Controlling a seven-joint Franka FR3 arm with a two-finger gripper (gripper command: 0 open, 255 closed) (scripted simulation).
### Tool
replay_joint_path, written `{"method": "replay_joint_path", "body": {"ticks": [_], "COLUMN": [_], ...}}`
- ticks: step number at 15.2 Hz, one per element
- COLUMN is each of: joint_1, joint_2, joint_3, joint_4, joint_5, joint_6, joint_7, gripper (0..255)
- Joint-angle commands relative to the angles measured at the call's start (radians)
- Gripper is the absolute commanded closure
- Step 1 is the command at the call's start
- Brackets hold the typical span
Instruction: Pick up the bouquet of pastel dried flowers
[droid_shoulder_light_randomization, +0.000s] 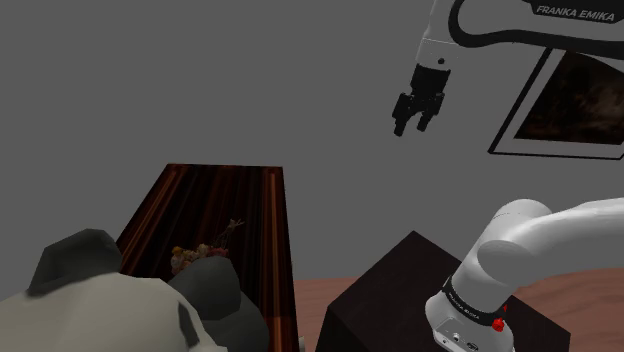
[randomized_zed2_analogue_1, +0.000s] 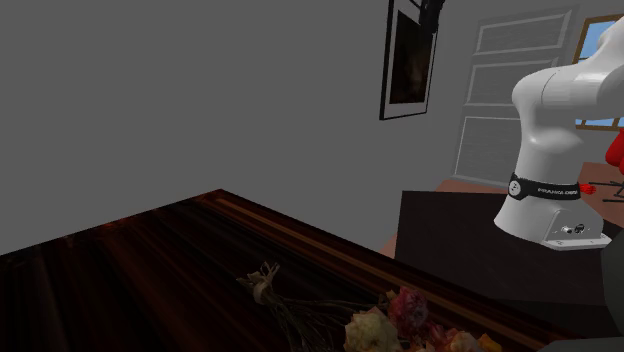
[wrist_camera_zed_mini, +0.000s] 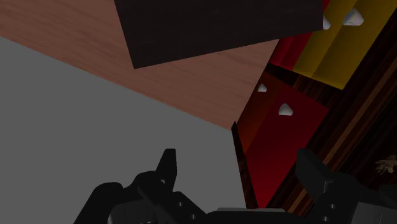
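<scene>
The bouquet (droid_shoulder_light_randomization: 204, 252) of dried flowers lies flat on a dark wooden table (droid_shoulder_light_randomization: 215, 200). Its pale pink and cream heads (randomized_zed2_analogue_1: 392, 318) point toward the stand and its thin brown stems (randomized_zed2_analogue_1: 268, 289) run away from it. A lumpy grey shape partly hides the heads in the shoulder view. My gripper (droid_shoulder_light_randomization: 412, 128) hangs high in the air, well above the table and off toward the shoulder view's right, open with nothing between its fingers. In the wrist view the fingers (wrist_camera_zed_mini: 167, 167) stand wide apart, and a stem tip (wrist_camera_zed_mini: 385, 165) shows beside the far finger.
A large grey and cream lumpy object (droid_shoulder_light_randomization: 110, 300) sits at the table's near end. The dark box stand (droid_shoulder_light_randomization: 400, 290) is beside the table on a reddish wood floor (wrist_camera_zed_mini: 191, 83). Red (wrist_camera_zed_mini: 280, 137) and yellow (wrist_camera_zed_mini: 347, 44) panels with white knobs show below. A framed picture (randomized_zed2_analogue_1: 408, 58) hangs on the grey wall.
</scene>
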Motion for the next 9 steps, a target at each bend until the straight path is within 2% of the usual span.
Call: {"method": "replay_joint_path", "body": {"ticks": [1, 9], "joint_1": [0.0, 0.034], "joint_2": [0.0, 0.151], "joint_3": [0.0, 0.137], "joint_4": [0.0, -0.022], "joint_5": [0.0, 0.119], "joint_6": [0.0, 0.115], "joint_7": [0.0, 0.209], "gripper": [0, 0]}}
